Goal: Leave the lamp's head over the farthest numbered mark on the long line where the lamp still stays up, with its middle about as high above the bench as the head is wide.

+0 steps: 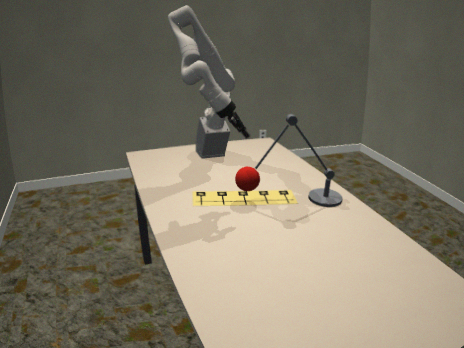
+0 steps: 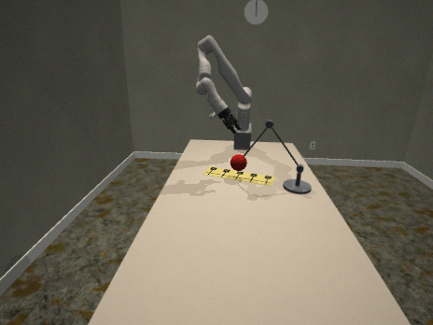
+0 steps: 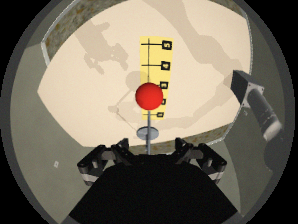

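The lamp has a round grey base (image 1: 325, 197) on the bench, a jointed thin arm with an elbow (image 1: 291, 119) up high, and a red ball head (image 1: 247, 178). The head hangs a little above the yellow strip (image 1: 244, 198) with several numbered marks, about over the middle mark. It also shows in the exterior view (image 2: 238, 162) and in the wrist view (image 3: 149, 96). My gripper (image 1: 242, 127) is open and empty, raised behind the lamp head and well apart from it. It also shows in the exterior view (image 2: 231, 123), and its fingers show low in the wrist view (image 3: 149, 156).
The robot's grey pedestal (image 1: 213, 136) stands at the bench's far end. The bench's left edge lies not far beyond the strip's far end.
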You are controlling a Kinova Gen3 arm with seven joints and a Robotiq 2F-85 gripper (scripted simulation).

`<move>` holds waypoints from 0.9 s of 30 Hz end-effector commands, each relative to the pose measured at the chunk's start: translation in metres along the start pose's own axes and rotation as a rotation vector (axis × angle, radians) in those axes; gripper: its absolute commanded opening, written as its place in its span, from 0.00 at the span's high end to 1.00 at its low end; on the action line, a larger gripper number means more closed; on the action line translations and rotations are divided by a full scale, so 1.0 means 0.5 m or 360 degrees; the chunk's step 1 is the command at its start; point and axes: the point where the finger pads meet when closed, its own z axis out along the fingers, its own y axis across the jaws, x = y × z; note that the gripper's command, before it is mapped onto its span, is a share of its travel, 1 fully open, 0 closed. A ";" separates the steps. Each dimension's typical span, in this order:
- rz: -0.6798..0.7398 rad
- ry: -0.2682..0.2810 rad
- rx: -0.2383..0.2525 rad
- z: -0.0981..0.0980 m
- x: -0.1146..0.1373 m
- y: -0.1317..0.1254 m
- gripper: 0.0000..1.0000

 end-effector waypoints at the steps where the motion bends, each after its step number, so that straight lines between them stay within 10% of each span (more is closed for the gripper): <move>1: 0.0000 -0.0004 0.0004 -0.006 0.003 -0.004 0.00; 27: -0.0005 -0.0006 -0.0005 -0.010 0.006 -0.003 0.00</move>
